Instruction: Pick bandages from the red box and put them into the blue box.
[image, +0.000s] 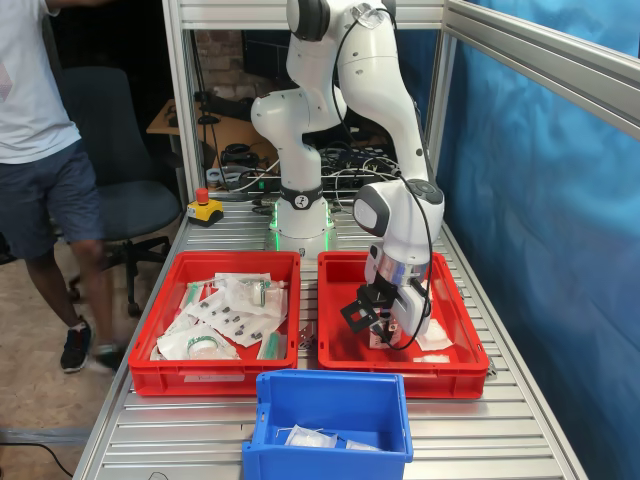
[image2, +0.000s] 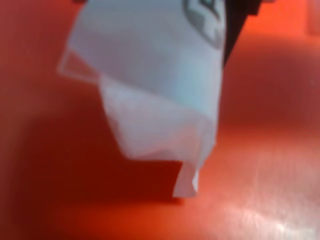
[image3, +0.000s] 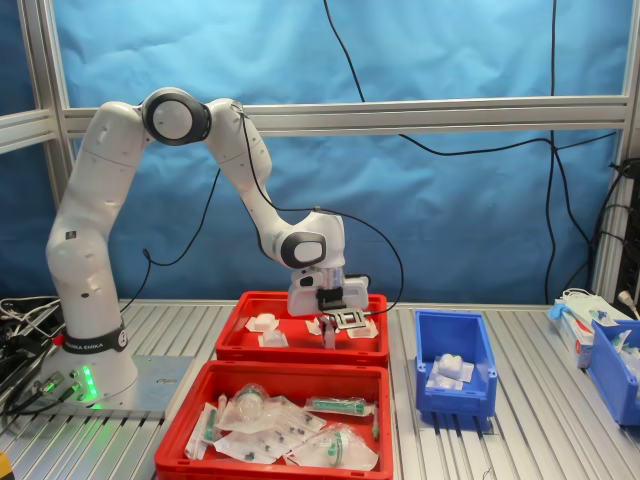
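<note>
My gripper is low inside the red box, near its front. It also shows in the second exterior view. It is shut on a white bandage that hangs crumpled from the dark fingers, its lowest corner at or just above the red floor. More bandages lie in the red box, some beside the gripper and some further off. The blue box stands in front of the crates and holds white packets.
A twin red crate full of green-marked packages sits beside the red box. An emergency stop button is at the table's back. A person stands by a chair. Another blue bin and aluminium frame posts edge the table.
</note>
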